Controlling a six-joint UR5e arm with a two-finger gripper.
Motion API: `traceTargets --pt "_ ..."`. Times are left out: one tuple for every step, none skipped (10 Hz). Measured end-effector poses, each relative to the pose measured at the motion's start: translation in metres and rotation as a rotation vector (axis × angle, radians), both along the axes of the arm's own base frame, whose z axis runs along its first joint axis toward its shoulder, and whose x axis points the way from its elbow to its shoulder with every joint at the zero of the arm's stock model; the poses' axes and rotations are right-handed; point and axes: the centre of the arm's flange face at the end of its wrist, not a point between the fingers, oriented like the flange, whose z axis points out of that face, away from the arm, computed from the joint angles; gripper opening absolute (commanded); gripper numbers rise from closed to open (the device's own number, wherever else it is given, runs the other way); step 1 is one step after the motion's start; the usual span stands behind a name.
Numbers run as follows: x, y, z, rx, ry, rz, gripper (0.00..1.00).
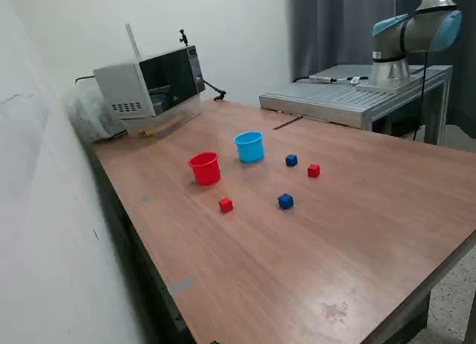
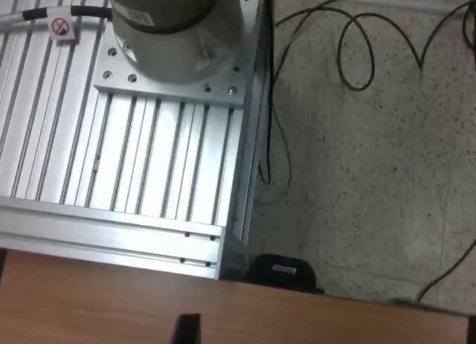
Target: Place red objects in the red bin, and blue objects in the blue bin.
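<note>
Lying on table (image 1: 357,232), cubes (image 1: 225,204), jaws open

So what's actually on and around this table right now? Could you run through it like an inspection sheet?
Surface: brown wooden table, a faint stain near its front edge.
Job's things: red cup and light blue cup, upright, side by side; two red cubes and two blue cubes loose on the table, none in a cup.
Clutter: microwave at the far corner.
Grippers: only a dark tip at the wrist view's edge; open.
Cables: black cables looped on the floor; one behind the microwave.
Surroundings: robot arm on a ribbed metal stand, white wall, dark curtain.
</note>
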Motion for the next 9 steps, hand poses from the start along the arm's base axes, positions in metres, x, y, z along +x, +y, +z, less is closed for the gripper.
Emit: traceTargets --pt "-0.001 0.000 0.001 -0.003 0.006 0.001 1.00" --pt "-0.004 0.000 0.004 -0.008 0.019 0.002 1.00" --pt "-0.009 -0.001 0.007 -0.014 0.047 0.000 1.00" --pt "-0.018 -0.002 0.011 -0.022 0.096 -0.002 1.00" --pt "-0.034 -0.005 0.018 -0.032 0.173 -0.005 1.00" --pt "-0.052 -0.008 0.024 -0.045 0.263 -0.006 1.00" --pt "-0.071 -0.011 0.027 -0.058 0.353 -0.007 1.00" --pt "-0.091 -0.014 0.025 -0.070 0.434 -0.007 1.00" --pt "-0.112 -0.016 0.012 -0.076 0.484 -0.008 1.00"
